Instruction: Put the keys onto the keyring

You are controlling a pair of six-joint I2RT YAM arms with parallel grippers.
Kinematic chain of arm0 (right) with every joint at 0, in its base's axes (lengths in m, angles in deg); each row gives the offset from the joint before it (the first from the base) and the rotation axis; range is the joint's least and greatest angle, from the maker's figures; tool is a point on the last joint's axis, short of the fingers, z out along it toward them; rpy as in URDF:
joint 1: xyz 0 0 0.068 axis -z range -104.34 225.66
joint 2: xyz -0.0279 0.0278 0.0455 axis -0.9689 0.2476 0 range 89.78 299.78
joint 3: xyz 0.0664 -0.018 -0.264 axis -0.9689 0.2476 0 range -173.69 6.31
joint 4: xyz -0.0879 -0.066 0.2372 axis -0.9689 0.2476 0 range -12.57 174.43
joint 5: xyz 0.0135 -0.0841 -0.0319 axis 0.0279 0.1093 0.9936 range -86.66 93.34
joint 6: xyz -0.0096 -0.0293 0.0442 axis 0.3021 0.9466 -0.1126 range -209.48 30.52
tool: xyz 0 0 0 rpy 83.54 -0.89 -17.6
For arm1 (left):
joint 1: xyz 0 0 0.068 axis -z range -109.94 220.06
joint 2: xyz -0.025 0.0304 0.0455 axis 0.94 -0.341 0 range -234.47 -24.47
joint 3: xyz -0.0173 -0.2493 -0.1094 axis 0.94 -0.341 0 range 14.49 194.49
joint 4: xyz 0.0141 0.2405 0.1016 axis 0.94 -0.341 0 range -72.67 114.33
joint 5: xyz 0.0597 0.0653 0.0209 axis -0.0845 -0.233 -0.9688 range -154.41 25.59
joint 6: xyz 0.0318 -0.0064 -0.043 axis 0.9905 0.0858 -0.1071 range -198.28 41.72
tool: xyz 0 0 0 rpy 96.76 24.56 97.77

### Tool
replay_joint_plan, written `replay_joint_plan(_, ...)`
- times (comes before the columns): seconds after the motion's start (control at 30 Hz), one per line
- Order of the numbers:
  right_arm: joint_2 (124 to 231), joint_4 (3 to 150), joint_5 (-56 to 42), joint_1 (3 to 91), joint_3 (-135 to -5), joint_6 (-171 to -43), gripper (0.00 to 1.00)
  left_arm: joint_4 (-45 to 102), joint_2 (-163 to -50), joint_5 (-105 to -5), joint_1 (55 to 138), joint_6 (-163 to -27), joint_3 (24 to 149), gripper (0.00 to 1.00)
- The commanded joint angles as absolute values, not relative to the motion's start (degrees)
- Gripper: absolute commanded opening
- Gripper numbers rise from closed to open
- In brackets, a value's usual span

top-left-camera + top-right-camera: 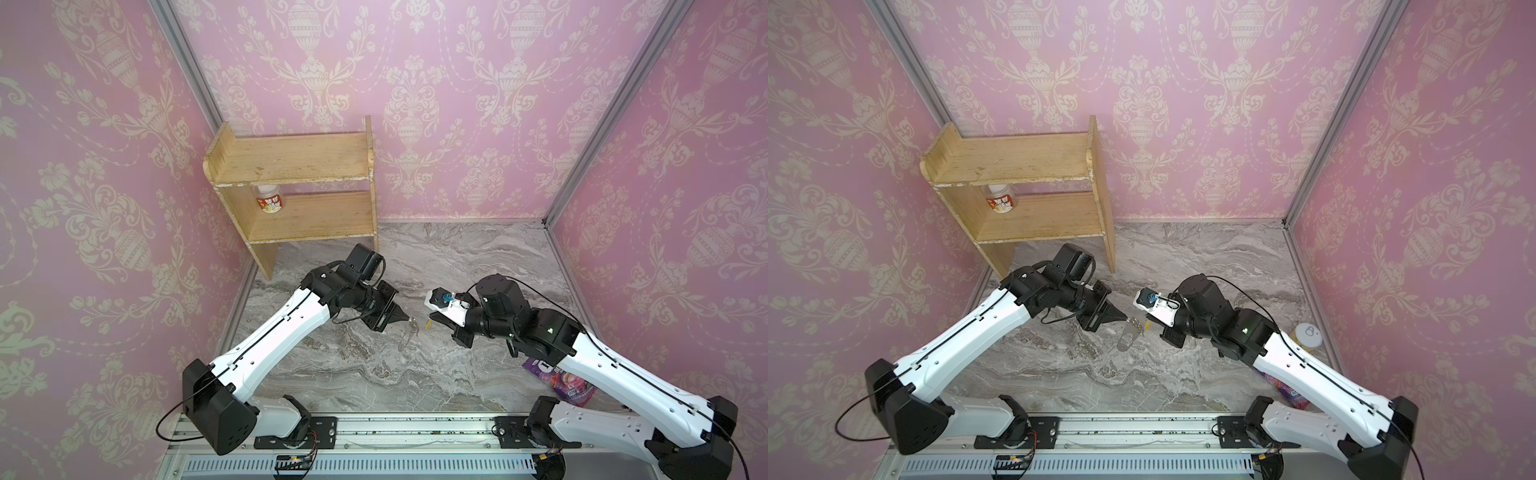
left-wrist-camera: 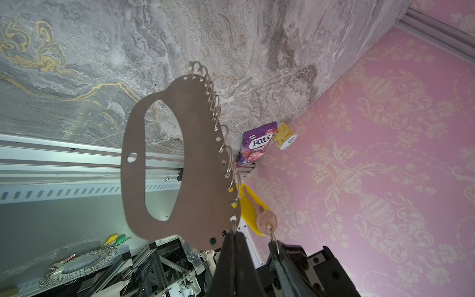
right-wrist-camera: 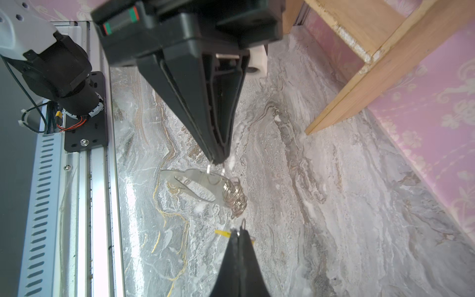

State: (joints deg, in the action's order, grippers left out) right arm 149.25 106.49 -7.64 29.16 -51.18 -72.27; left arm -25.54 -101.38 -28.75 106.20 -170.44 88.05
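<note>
A wooden shelf (image 1: 291, 158) stands at the back left against pink patterned walls, with a small jar (image 1: 270, 200) on its lower board. In front of it, the left fingers (image 1: 400, 316) are pressed together on one small ring at the end of the keyring (image 2: 198, 159). The keyring is a flat grey plate with an oval cut-out and a row of silver rings along one edge, and it hangs from that ring over the marbled grey surface (image 1: 457, 257). Just to its right, the right fingers (image 3: 236, 252) are closed on the split ring of the keys (image 2: 266, 218) — a small key and a yellow tag dangle from it, near the plate's rings with a narrow gap between. Further right, by the wall, sit a purple sweet bag (image 2: 257, 144) and a yellow can (image 1: 1308, 334) — both well apart from the keyring.
</note>
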Motion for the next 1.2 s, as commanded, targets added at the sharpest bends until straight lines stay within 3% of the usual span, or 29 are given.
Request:
replay_joint_plan(0.0, 147.7, 104.7, -11.1, 29.8, -47.7, -83.2, 0.0, -27.2, -99.8, -29.5, 106.0, -173.0, 85.2, 0.0)
replay_joint_plan(0.23, 146.3, 98.0, -13.9, 30.0, -41.5, -92.7, 0.0, -26.3, -97.4, -34.6, 107.6, -178.6, 79.5, 0.0)
replay_joint_plan(0.63, 144.3, 85.8, -15.4, 28.0, -29.5, -98.9, 0.0, -12.5, -100.4, -43.8, 114.4, -191.0, 71.7, 0.0)
replay_joint_plan(1.17, 149.4, 75.6, -16.6, 27.8, -22.6, -94.7, 0.0, 0.1, -108.3, -39.5, 114.0, -194.9, 68.7, 0.0)
